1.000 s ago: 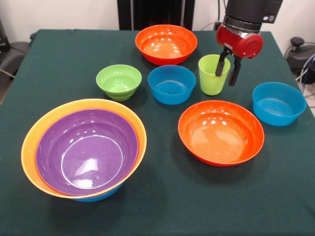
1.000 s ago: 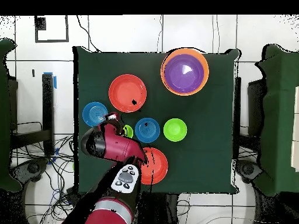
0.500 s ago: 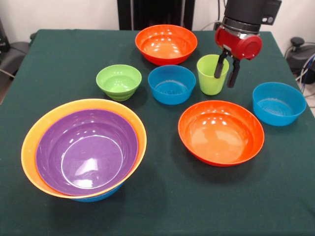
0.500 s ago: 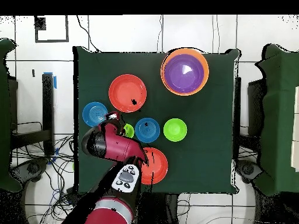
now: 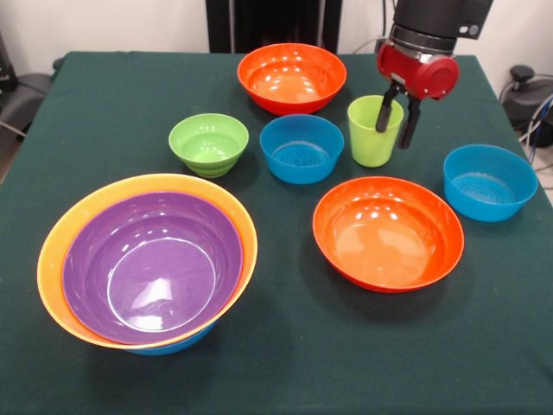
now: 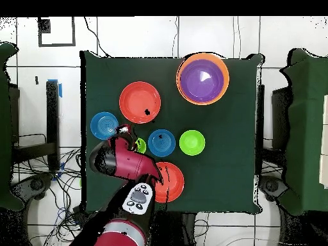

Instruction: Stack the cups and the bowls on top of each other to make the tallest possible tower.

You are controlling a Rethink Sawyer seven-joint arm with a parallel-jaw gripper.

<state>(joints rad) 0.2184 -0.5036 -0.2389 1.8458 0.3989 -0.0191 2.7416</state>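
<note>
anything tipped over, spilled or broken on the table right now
Nothing stands out. Every bowl sits upright and looks whole, and nothing is spilled on the table. The tower sits level. The lime-green tumbler stands upright with the gripper straddling its rim, one finger inside it.

The gripper [image 5: 397, 119] straddles the right wall of the lime-green tumbler [image 5: 372, 131], one finger inside and one outside, so that wall is the only thing between its open jaws. Round it in the front view, a blue bowl [image 5: 301, 148] stands just left beyond the tumbler, a red-orange bowl [image 5: 388, 233] just in front, another blue bowl [image 5: 489, 181] to the right and the far red-orange bowl [image 5: 292, 78] up-left. Bare green cloth [image 5: 436, 138] lies immediately right of the outer finger, and the nested stack [image 5: 147, 262] stands well apart.
</note>
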